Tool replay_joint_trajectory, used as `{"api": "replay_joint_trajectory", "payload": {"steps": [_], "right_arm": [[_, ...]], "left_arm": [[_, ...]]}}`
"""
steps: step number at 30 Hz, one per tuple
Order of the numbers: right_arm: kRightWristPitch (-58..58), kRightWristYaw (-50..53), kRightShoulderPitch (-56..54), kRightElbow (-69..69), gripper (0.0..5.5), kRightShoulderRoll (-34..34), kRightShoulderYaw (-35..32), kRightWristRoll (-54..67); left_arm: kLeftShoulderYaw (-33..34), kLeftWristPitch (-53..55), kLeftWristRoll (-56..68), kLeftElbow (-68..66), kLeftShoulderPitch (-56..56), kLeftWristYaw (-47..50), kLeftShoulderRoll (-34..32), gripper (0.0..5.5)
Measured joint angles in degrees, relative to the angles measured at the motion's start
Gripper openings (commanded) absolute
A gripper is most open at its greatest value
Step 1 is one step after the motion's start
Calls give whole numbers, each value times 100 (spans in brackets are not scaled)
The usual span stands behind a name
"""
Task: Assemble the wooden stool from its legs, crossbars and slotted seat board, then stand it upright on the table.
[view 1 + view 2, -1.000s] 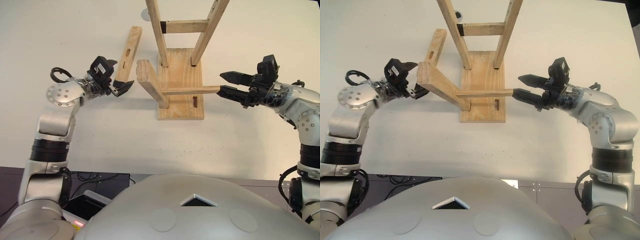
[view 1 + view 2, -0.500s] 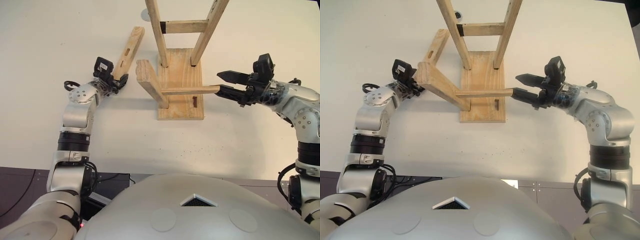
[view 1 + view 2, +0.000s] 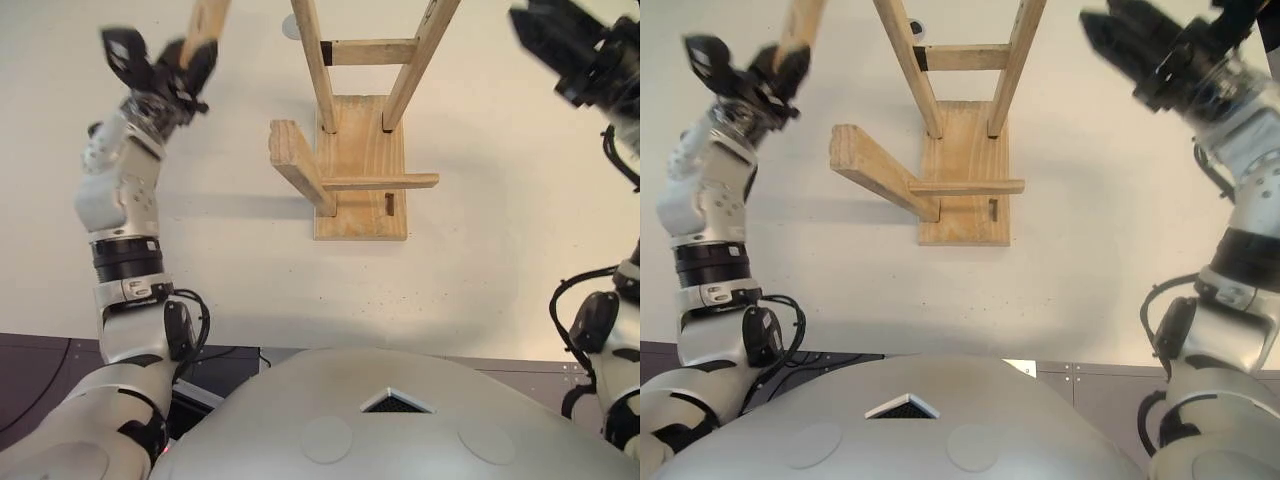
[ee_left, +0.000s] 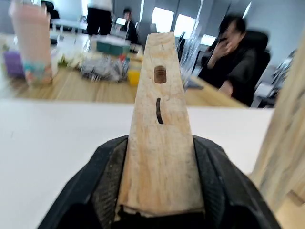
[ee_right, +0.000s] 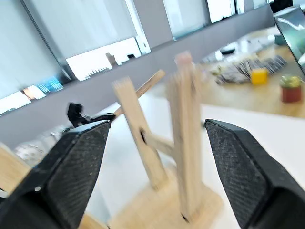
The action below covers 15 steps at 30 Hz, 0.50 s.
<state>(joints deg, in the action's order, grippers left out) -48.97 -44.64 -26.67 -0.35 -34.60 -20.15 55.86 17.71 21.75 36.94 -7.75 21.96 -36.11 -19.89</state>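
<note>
On the left, the left gripper [image 3: 160, 62] is clamped on a loose wooden leg [image 4: 159, 138]. Its two black fingers [image 4: 107, 176] press the leg's sides near one end, and the rest of the leg, with a round hole and a narrow slot in its face, points away from the wrist, held up off the white table [image 3: 500, 250]. At the middle of the table the seat board [image 3: 360, 215] lies flat. Two legs [image 3: 318, 70] stand up from it, joined by a crossbar [image 3: 368, 52]. A third leg [image 3: 297, 165] leans tilted at the board's left edge, and its crossbar [image 3: 385, 182] reaches across to the right with the far end free. On the right, the right gripper [image 3: 1135, 35] hangs in the air well apart from the stool, its fingers [image 5: 71, 176] spread wide and holding nothing.
</note>
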Motion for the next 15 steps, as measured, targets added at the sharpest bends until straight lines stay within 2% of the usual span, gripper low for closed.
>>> {"api": "replay_joint_trajectory", "payload": {"steps": [3,5,9,14,15], "right_arm": [[-397,409,-495,-204,365,564,11,898],[-499,631,-833,-422,365,1020,292,1150],[-458,977,-1225,-435,365,1864,755,1193],[-430,1257,-1435,-402,365,2297,835,1434],[-427,1299,-1504,-393,347,2298,837,1448]], "left_arm": [[379,1002,1771,794,232,-691,-60,199],[296,1581,2448,1196,420,-1057,-240,199],[-203,2114,2725,1541,514,-1174,-221,199],[-446,2222,2729,1726,496,-1260,-194,199],[-455,2228,2730,1738,470,-1269,-193,199]]}}
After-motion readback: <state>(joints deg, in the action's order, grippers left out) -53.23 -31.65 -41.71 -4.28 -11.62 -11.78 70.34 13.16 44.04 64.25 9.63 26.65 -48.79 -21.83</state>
